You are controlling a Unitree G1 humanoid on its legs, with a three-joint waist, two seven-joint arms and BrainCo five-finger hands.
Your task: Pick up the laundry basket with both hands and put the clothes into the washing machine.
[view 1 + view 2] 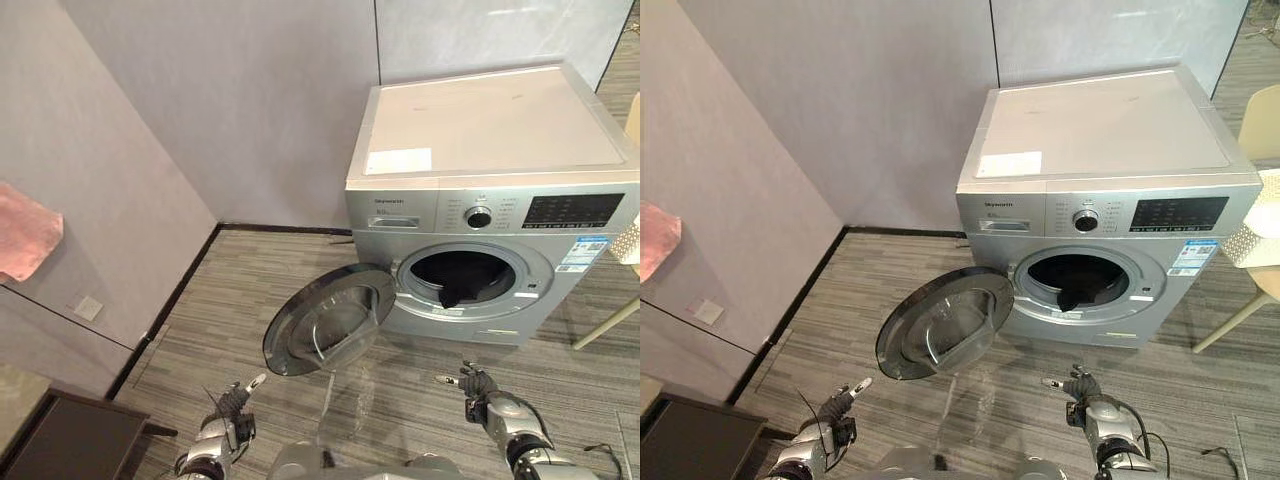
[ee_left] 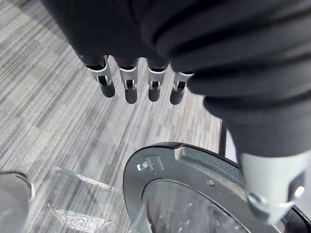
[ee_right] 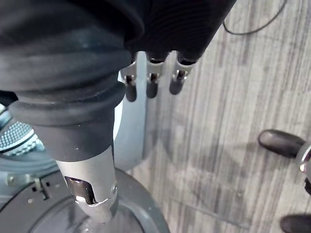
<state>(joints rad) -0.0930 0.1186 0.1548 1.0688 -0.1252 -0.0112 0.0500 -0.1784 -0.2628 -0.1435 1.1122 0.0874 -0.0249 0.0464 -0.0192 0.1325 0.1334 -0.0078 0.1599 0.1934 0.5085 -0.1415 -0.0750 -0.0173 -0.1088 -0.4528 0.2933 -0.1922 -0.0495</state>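
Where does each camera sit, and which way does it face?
Left eye view: head, facing down at washer, open door; left hand, right hand below.
Right eye view: beside it, same scene.
Left wrist view: left wrist, along left hand toward door, floor.
Right wrist view: right wrist, along right hand toward door, floor.
All four share the door.

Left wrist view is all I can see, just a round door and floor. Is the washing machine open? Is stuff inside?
Observer: Yes, the door of the washing machine stands wide open, and dark clothes lie inside it.
Operator: Is my other robot hand holding anything?
Observer: No, the right robot hand is open and empty over the floor, like the left robot hand.
Operator: What else is around?
Observer: A pink cloth hangs by the left wall.
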